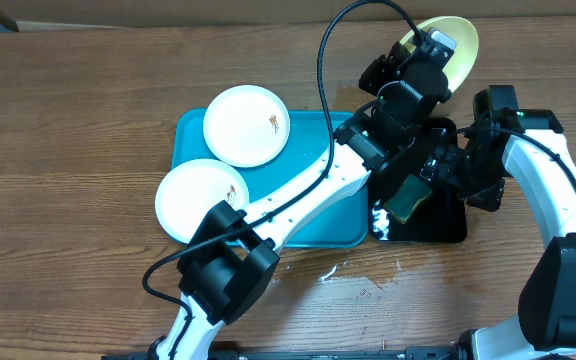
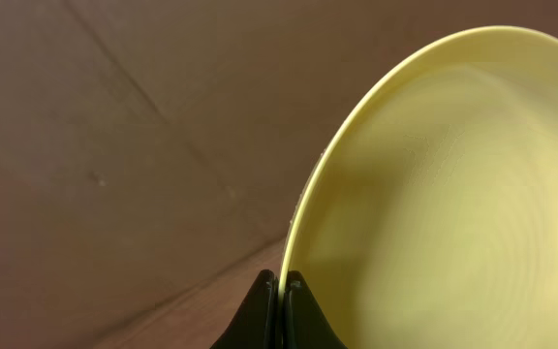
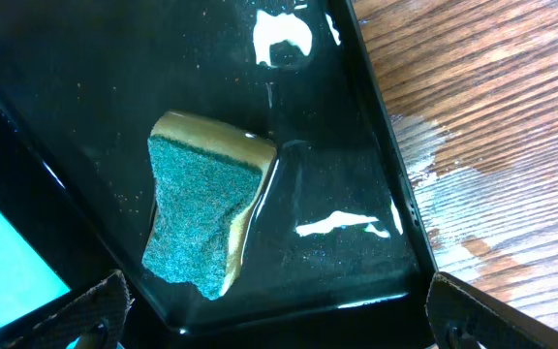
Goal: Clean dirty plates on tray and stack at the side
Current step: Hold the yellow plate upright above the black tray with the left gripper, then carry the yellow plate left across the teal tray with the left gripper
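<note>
Two white plates lie on the tray; the left tool pinches the yellow-rimmed plate by its edge, aloft beyond the tray. The right tool, spread wide over the sponge in the black tray, should probably drop to the sponge's right. Smears on the held plate are too blurred to tell.

— How is the left arm posed?
— It is stretched diagonally from the near edge of the tabletop toward the far right. The left claw is seen pressed tight on the rim of the yellow-green plate, which is held tilted.
— And the right arm?
— It is bent along the right side, with the wrist turned inward and downward. The right claw is spread wide, and nothing is gripped between its fingers.
</note>
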Robot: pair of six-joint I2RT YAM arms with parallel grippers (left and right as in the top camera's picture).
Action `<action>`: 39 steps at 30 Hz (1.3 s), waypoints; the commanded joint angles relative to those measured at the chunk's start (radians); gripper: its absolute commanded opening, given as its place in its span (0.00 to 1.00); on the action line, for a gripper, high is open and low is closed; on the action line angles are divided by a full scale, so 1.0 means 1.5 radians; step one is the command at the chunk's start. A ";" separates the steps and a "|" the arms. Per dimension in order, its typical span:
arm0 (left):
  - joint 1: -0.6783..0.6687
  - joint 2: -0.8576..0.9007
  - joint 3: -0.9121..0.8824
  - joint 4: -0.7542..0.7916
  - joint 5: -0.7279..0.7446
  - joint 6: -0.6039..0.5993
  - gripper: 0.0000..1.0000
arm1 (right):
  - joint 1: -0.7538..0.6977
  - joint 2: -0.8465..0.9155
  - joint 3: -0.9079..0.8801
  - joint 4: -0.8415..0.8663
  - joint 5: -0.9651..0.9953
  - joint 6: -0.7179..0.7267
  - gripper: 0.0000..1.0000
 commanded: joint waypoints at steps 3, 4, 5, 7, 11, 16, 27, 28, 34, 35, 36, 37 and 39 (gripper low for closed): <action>-0.028 -0.003 0.015 0.062 -0.106 0.071 0.04 | 0.000 -0.018 0.017 -0.001 -0.006 -0.004 1.00; -0.033 -0.003 0.015 0.079 -0.118 0.088 0.04 | 0.000 -0.018 0.017 -0.001 -0.006 -0.004 1.00; -0.037 -0.003 0.015 0.091 -0.130 0.102 0.04 | 0.000 -0.018 0.017 -0.001 -0.006 -0.004 1.00; -0.051 -0.003 0.015 0.104 -0.160 0.127 0.04 | 0.000 -0.018 0.017 -0.001 -0.006 -0.004 1.00; -0.076 -0.003 0.015 0.096 -0.213 0.149 0.04 | -0.001 -0.018 0.017 -0.001 -0.005 -0.004 1.00; -0.096 -0.003 0.015 0.046 -0.265 0.149 0.04 | -0.001 -0.018 0.017 -0.001 -0.005 -0.004 1.00; -0.071 -0.002 0.015 0.013 -0.289 0.108 0.04 | -0.001 -0.018 0.017 -0.001 -0.005 -0.004 1.00; -0.073 -0.002 0.015 0.013 -0.295 0.108 0.04 | -0.001 -0.018 0.017 -0.001 -0.005 -0.004 1.00; -0.096 -0.005 0.015 -0.032 -0.302 0.060 0.04 | -0.001 -0.018 0.017 -0.003 -0.005 -0.004 1.00; -0.098 -0.005 0.015 -0.037 -0.287 0.047 0.04 | -0.001 -0.018 0.017 -0.003 -0.004 -0.004 1.00; -0.094 -0.004 0.014 -0.043 -0.255 0.042 0.04 | -0.001 -0.018 0.017 0.001 -0.006 -0.004 1.00; -0.092 -0.003 0.014 -0.056 -0.239 0.034 0.04 | -0.001 -0.018 0.021 0.002 -0.010 0.000 1.00; -0.091 -0.003 0.014 -0.064 -0.245 0.028 0.04 | -0.002 -0.018 0.039 -0.001 -0.024 0.001 1.00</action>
